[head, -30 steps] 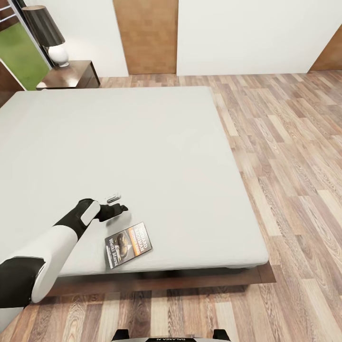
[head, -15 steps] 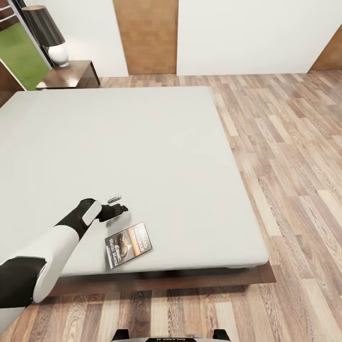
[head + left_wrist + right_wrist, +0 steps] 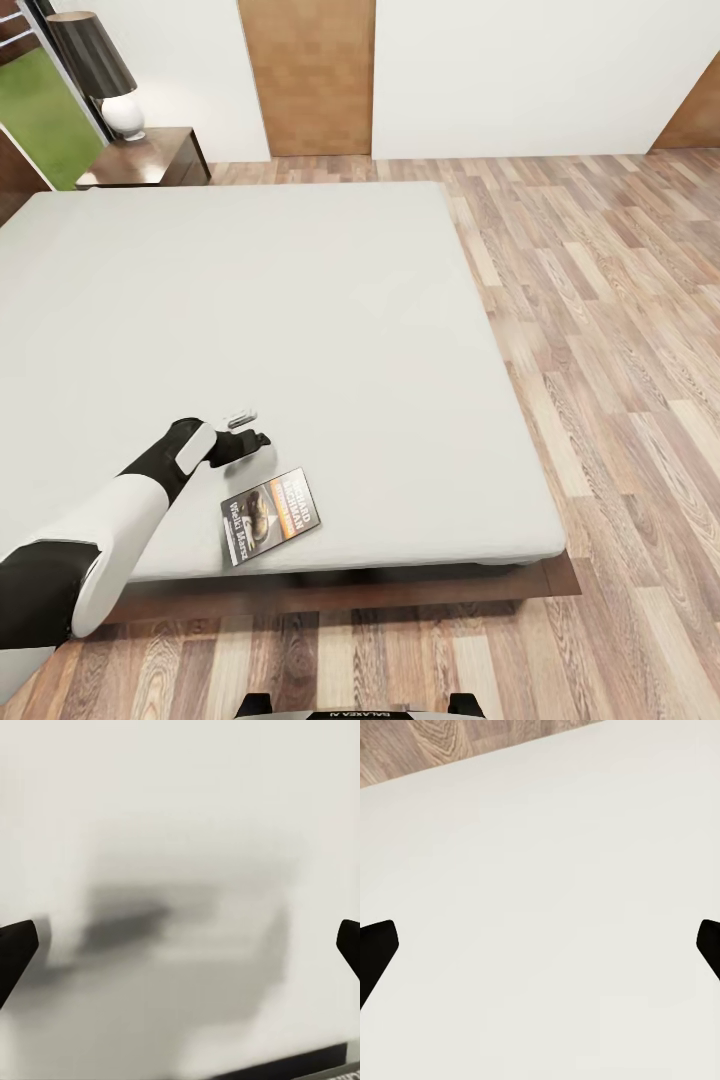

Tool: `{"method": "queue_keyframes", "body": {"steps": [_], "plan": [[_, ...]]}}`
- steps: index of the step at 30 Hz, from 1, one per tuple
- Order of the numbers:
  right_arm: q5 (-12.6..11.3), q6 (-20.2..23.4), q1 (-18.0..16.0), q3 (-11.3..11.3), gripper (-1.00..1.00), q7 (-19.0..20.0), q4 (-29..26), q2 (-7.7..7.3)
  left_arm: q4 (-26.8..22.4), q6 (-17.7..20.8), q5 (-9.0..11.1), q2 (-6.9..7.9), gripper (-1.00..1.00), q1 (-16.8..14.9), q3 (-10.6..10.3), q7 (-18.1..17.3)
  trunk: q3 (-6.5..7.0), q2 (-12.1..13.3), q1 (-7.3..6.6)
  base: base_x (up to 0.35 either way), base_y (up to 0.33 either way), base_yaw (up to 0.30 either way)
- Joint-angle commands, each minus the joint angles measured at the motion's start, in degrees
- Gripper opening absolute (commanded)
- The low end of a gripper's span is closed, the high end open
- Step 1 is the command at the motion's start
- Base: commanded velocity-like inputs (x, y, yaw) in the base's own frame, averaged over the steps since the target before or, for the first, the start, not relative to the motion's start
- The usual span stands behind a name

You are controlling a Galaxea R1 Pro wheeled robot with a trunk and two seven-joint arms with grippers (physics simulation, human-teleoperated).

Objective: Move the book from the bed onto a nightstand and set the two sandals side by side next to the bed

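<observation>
Left gripper [image 3: 250, 428] is hovering low over the bed [image 3: 300, 300], jaws spread wide and empty; the book [image 3: 271, 516] is lying flat near the bed's foot edge, just beside and robot-ward of it, long axis slanting. Head view is showing the whole book, while left wrist view is catching just its edge [image 3: 330, 1066]; right gripper [image 3: 540, 945] is sitting spread too

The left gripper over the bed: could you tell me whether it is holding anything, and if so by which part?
Nothing is held. The left gripper is open above the bed, and the book lies flat beside it, untouched.
</observation>
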Motion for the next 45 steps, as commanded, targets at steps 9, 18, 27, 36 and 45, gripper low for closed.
{"method": "queue_keyframes", "body": {"steps": [9, 18, 27, 36, 45], "plan": [[0.6, 0.1, 0.0, -0.5, 1.0, -0.2, 0.0, -0.01, -0.1, 0.2, 0.6, -0.24, 1.0, 0.0, -0.4, 0.6, -0.2, -0.4, 0.22, 0.0, 0.0, 0.0], [0.6, 0.1, 0.0, -0.4, 1.0, -0.2, 0.0, -0.01, -0.1, 0.2, 0.6, -0.34, 1.0, 0.0, -0.5, 0.5, -0.92, -2.0, 1.1, 0.0, 0.0, 0.0], [0.6, 0.1, 0.0, -0.4, 1.0, -0.2, 0.0, -0.01, -0.1, 0.2, 0.7, -0.36, 1.0, 0.0, -0.5, 0.3, -0.92, -2.0, 1.1, 0.0, 0.0, 0.0], [0.6, 0.1, 0.0, -0.4, 1.0, -0.2, 0.0, -0.01, -0.1, 0.2, 0.6, -0.36, 1.0, 0.0, -0.5, 0.3, -1.28, -2.8, 1.54, 0.0, 0.0, 0.0], [0.6, 0.1, 0.0, -0.4, 1.0, -0.2, 0.0, -0.01, -0.1, 0.3, 0.7, -0.36, 1.0, 0.0, -0.5, 0.2, -1.64, -3.6, 1.98, 0.0, 0.0, 0.0]]}}
